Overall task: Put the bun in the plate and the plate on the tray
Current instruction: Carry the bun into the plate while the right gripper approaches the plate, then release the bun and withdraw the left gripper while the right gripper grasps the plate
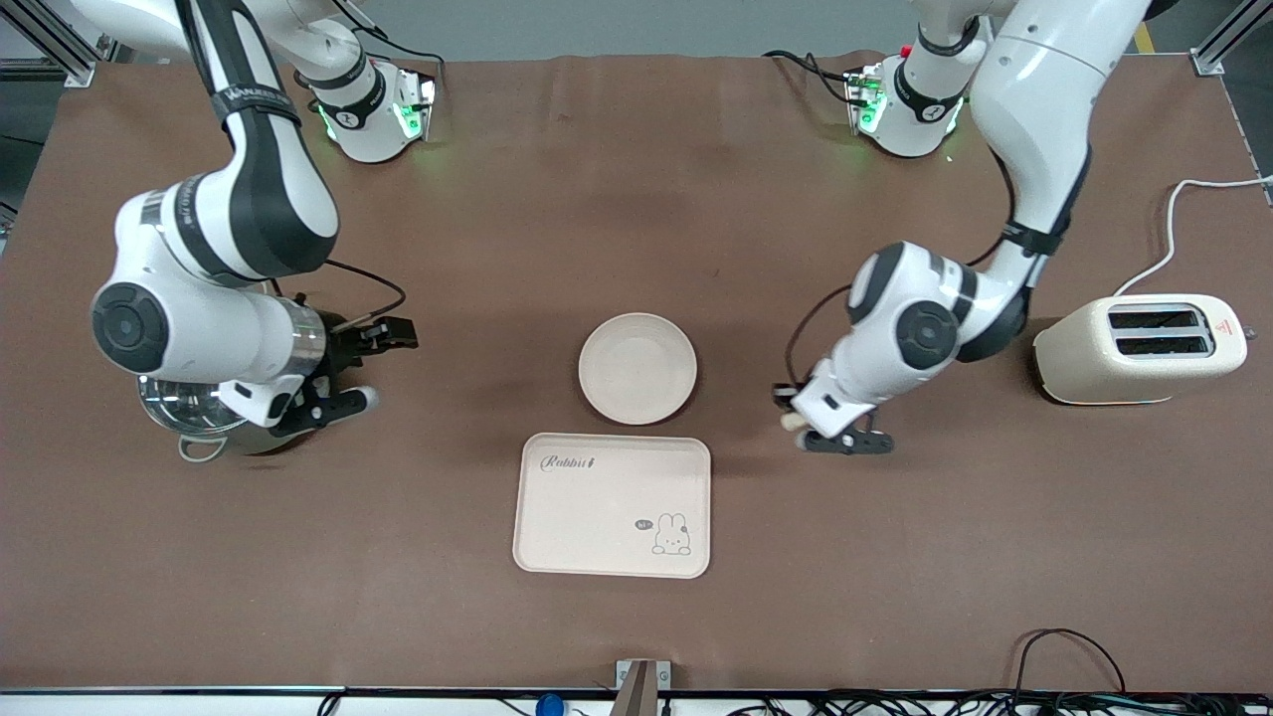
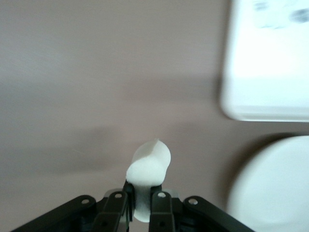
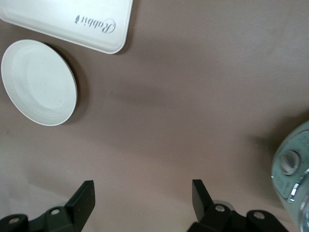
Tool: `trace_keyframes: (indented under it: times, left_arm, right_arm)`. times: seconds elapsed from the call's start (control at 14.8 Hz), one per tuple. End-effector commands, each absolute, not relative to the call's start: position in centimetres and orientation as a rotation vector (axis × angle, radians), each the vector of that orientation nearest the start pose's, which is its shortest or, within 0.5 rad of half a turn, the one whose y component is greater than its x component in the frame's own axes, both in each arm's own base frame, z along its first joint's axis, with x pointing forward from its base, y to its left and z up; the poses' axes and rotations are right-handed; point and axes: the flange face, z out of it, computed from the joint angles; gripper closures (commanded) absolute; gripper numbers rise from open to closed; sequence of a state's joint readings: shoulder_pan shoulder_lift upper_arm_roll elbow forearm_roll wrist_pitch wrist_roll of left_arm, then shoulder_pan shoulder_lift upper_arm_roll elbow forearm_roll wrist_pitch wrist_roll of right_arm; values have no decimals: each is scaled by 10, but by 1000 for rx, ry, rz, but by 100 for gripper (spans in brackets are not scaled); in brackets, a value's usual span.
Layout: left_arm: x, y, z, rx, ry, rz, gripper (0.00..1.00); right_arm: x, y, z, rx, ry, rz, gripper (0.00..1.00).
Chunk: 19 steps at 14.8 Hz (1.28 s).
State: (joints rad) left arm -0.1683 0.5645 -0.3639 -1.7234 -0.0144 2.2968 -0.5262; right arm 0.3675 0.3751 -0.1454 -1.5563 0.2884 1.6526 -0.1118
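Observation:
My left gripper point(image 1: 802, 431) is shut on the bun point(image 1: 793, 421), a small cream-white lump, over the brown table beside the plate point(image 1: 600, 390), toward the left arm's end. In the left wrist view the bun point(image 2: 149, 166) sticks out from between the fingers of the left gripper point(image 2: 143, 197), with the plate point(image 2: 275, 193) and the tray point(image 2: 270, 72) at the edge. The round plate is empty. The rabbit tray point(image 1: 587, 522) lies just nearer the front camera than the plate. My right gripper point(image 1: 382, 368) is open and empty toward the right arm's end; its wrist view point(image 3: 144, 193) shows the plate point(image 3: 38, 82) and the tray point(image 3: 67, 19).
A steel pot point(image 1: 189, 416) stands under the right arm's wrist and shows in the right wrist view point(image 3: 297, 174). A cream toaster point(image 1: 1139, 348) with a white cord stands at the left arm's end. Cables lie along the table's front edge.

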Motion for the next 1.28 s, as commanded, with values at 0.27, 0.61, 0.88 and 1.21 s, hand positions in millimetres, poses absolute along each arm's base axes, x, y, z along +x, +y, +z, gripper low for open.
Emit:
trace_keyframes:
  times: [0.27,0.61,0.88,1.21]
  left_arm:
    - [529,-476,227,-3327,-540,213,0]
    - [526,-481,223,-3311,-614,182,0]
    - [552,-430,273,-3153,-429,122,0]
    - [610,-297,384,-3133,-108,56,0]
  right_arm:
    - [614,215,376,-2789,-370,439,11]
    - [617,246,344,-2777,-332,407,13]
    - [610,291,317,-2793,-268,374,14]
    - [598,343,281,-2744,-234,332,19]
